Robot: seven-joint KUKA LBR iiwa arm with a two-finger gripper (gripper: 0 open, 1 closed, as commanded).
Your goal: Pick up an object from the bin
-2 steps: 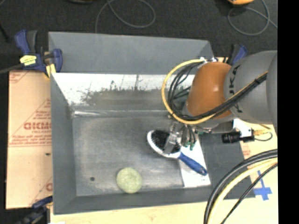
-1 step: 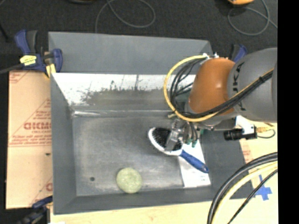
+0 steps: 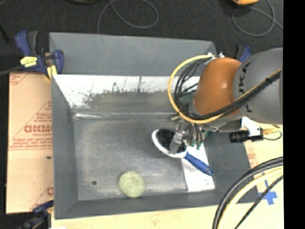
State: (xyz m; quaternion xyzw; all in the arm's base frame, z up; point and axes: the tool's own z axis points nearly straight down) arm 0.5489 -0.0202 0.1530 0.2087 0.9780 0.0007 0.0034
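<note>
My gripper point(image 3: 183, 140) hangs low at the right side of the bin, right over a brush with a white oval head and black bristles point(image 3: 164, 141). The brush's blue handle point(image 3: 198, 163) runs out toward the lower right under the gripper. The gripper touches or nearly touches the head's right end. A pale green ball point(image 3: 131, 183) lies alone near the bin's front wall, well to the left of the gripper.
A white sheet point(image 3: 198, 175) lies on the bin floor at the right under the brush handle. The arm with its orange cover and looping cables fills the bin's right rear corner.
</note>
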